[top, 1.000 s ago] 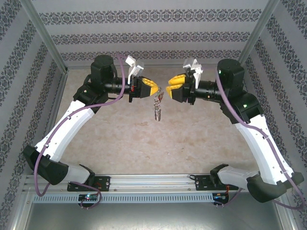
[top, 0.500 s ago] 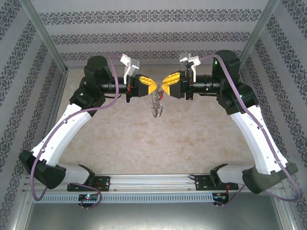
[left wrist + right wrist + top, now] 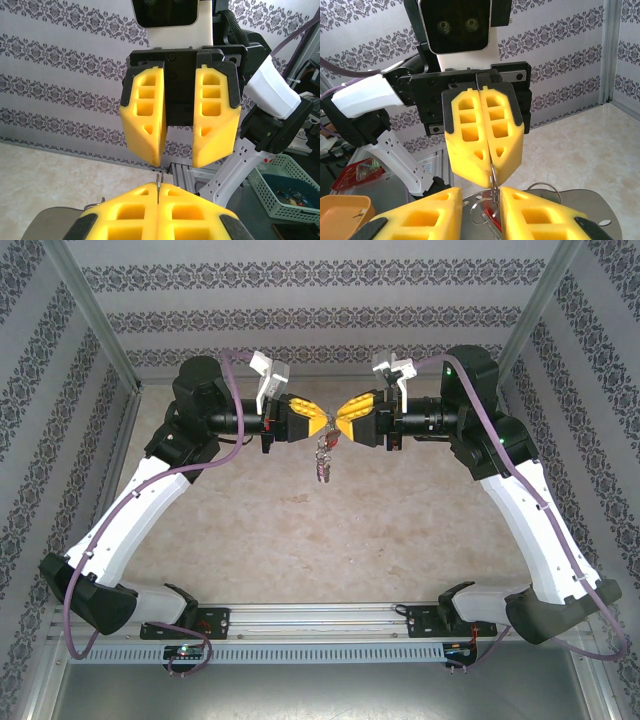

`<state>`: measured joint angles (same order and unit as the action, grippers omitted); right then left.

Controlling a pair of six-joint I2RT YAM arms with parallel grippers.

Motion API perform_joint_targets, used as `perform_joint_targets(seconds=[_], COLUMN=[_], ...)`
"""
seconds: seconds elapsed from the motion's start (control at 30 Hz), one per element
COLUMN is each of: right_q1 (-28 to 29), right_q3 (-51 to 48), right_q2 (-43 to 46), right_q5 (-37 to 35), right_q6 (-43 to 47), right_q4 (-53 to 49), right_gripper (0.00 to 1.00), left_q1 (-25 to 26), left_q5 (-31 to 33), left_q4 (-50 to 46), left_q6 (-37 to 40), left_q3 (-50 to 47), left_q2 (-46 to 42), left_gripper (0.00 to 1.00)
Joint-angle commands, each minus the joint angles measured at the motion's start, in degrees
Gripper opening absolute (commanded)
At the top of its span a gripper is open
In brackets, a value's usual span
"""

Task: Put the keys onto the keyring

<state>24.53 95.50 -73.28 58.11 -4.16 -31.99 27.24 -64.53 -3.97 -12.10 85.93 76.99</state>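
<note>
From the lower left of the overhead view, the left arm rises over the table [image 3: 300, 530] and reaches toward the upper middle of the frame. It ends in the left gripper [image 3: 322, 427], held level above the surface. Its yellow fingers are pressed flat together. In the left wrist view they fill the bottom centre with no gap, and a thin metal wire stands up from the seam at the tip of the left gripper [image 3: 158, 187].

Just right of that, at the centre of the overhead view, the keyring [image 3: 324, 458] hangs as a bunch of silvery rings below the two fingertips, clear of the table. In the right wrist view the same wire drops from the closed left gripper [image 3: 487, 177] at mid-frame to the keyring [image 3: 480, 212] near the bottom centre. A red tag [image 3: 493, 220] sits among the loops.

Further right, the right gripper [image 3: 342, 426] faces the left one tip to tip. Its jaws stand apart. They show as two separate yellow blocks at the centre of the left wrist view [image 3: 177, 160]. In its own camera the right gripper [image 3: 481, 195] flanks the rings and tag on either side. I cannot tell whether the fingers touch them.
</note>
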Motion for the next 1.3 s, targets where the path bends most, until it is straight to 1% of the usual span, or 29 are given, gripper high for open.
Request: perform_joint_targets(seconds=[0.0, 0.33, 0.57, 0.9, 0.93, 1.0, 1.17, 1.27], right_q1=[0.70, 2.07, 2.45, 2.89, 2.87, 2.89, 2.89, 2.82], right_q3=[-0.42, -0.67, -0.76, -0.60, -0.50, -0.33, -0.32, -0.23], right_q2=[0.29, -0.38, -0.54, -1.69, -1.90, -2.04, -2.22, -2.05], right_q5=[0.19, 0.44, -1.54, -2.58, -2.39, -1.91, -1.59, -1.76], right_q6=[1.17, 1.50, 1.64, 1.78, 1.72, 1.72, 2.44, 3.26], right_q4=[0.41, 0.53, 1.04, 1.58, 1.64, 1.65, 1.31, 0.79], right_gripper=[0.26, 0.29, 0.28, 0.27, 0.25, 0.19, 0.00, 0.00], left_q1=[-0.49, -0.40, -0.42, -0.36, -0.40, -0.41, -0.36, -0.42], left_q5=[-2.15, -2.21, -3.06, -3.67, -3.58, -3.23, -2.43, -2.25], left_q4=[4.76, 4.96, 5.37, 5.03, 5.02, 4.87, 5.19, 5.53], left_q6=[-1.97, -2.56, -2.95, -2.91, -2.83, -2.44, -2.03, -2.10], left_q3=[1.74, 1.91, 2.52, 2.95, 2.95, 2.96, 3.01, 3.25], left_q2=[-0.33, -0.01, 0.43, 0.39, 0.40, 0.31, 0.55, 0.92], left_gripper=[0.00, 0.00, 0.00, 0.00, 0.00, 0.00, 0.00, 0.00])
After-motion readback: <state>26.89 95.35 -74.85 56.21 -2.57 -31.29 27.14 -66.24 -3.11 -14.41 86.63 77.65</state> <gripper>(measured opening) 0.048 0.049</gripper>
